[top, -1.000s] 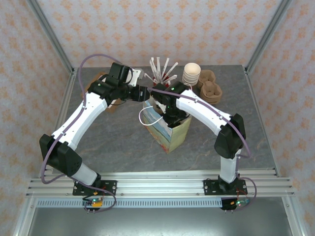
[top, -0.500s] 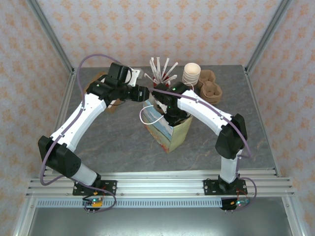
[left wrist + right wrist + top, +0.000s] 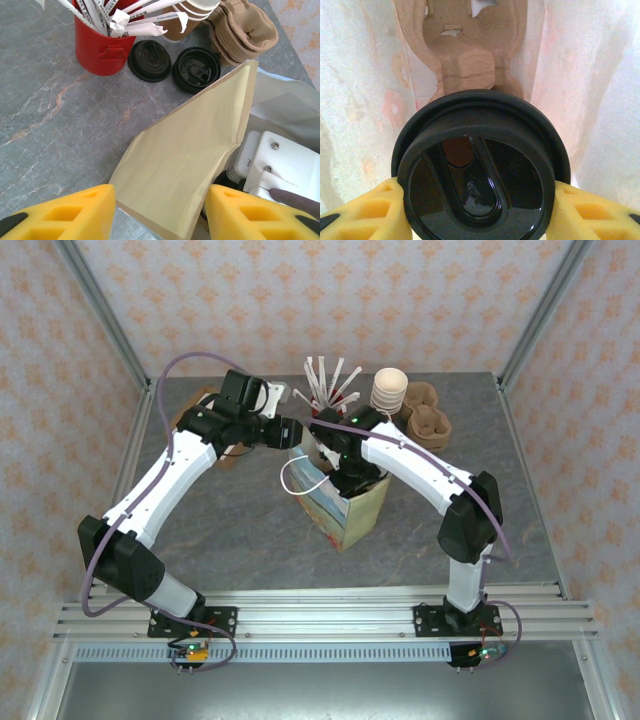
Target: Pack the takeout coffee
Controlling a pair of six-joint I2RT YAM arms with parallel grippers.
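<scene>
— Packed yet?
— Nearly. Right gripper (image 3: 479, 212) clamps the coffee (image 3: 477, 170), mid-frame, inside the bag (image 3: 185, 165) above a carrier (image 3: 465, 50). Left gripper (image 3: 159, 202) is spread, bag edge between its fingers. Setting down and release probably remain.

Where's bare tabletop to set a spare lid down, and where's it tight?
Bare: the near strip between the paper bag and the front rail. Crowded: the back edge, with red straw cup, cup stack, carriers and loose lids.
</scene>
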